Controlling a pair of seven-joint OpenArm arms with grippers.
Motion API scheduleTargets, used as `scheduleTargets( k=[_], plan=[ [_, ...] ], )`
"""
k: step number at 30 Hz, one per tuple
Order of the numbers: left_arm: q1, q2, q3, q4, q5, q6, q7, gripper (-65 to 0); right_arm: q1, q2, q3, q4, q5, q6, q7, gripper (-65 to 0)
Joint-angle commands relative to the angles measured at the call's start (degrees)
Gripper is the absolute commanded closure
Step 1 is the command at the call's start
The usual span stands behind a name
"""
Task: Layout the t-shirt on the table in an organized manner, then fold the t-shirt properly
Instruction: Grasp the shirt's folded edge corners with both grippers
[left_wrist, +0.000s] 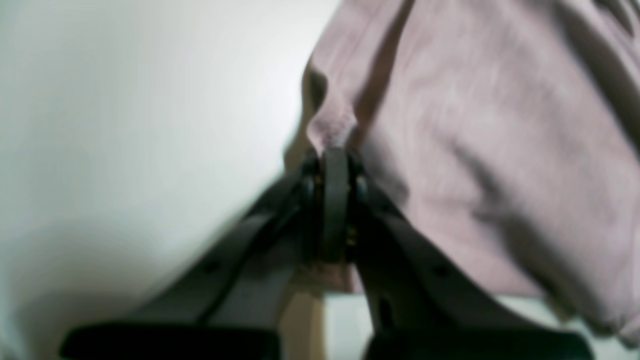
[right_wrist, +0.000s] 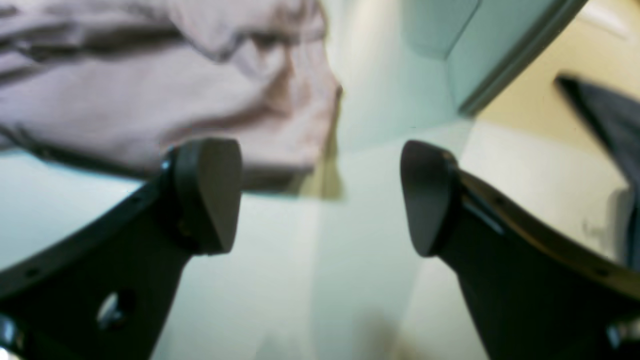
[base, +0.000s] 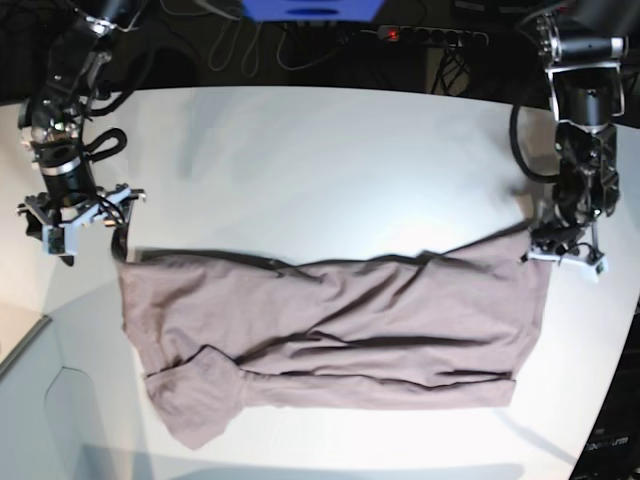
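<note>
The mauve t-shirt (base: 330, 330) lies spread widthwise across the white table (base: 330, 150), wrinkled, with one sleeve (base: 190, 400) folded toward the front left. My left gripper (base: 545, 245) sits at the shirt's far right corner. In the left wrist view its jaws (left_wrist: 334, 155) are shut on a pinch of the t-shirt (left_wrist: 475, 150). My right gripper (base: 112, 232) hovers at the shirt's far left corner. In the right wrist view it (right_wrist: 317, 195) stands open, with the shirt's edge (right_wrist: 200, 90) just beyond its pads and nothing between them.
Cables and a power strip (base: 430, 35) run along the table's back edge, beside a blue object (base: 310, 8). The table's curved edge drops off at front left (base: 40, 340) and at far right (base: 615, 380). Bare white tabletop lies behind the shirt.
</note>
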Motion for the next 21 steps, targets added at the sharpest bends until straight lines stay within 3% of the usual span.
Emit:
scheduleTargets(
  k=[1,6,11,13,15,21],
  plan=[
    [0.89,-0.36,-1.29,1.69,0.7,0.97,2.97,0.0,1.36,1.7,0.15,-0.82,0.72,0.31,1.87,-46.3],
    [4.41,-0.09,-8.76,8.45,0.7,0.89,7.54,0.0,3.03,6.1,0.06,-9.87,0.72,0.4,1.96,-46.3],
    [4.59,-0.27,-11.31,10.12,0.7,0.89,11.06,-0.1,5.32,10.67,-0.2,-21.21,0.81,0.4,2.57,-46.3],
    [4.59,-0.27,-11.31,10.12,0.7,0.89,11.15,-0.1,6.73,11.37,-0.29,-24.73,0.81,1.02,3.36,-46.3],
    [4.59,-0.09,-11.31,10.12,0.7,0.89,11.24,-0.1,7.69,11.64,-0.29,-26.84,0.81,5.19,5.56,-46.2],
    [4.59,0.08,-11.31,10.12,0.7,0.89,11.24,-0.1,11.38,11.64,-0.38,-30.71,0.55,5.19,7.23,-46.1]
  ],
)
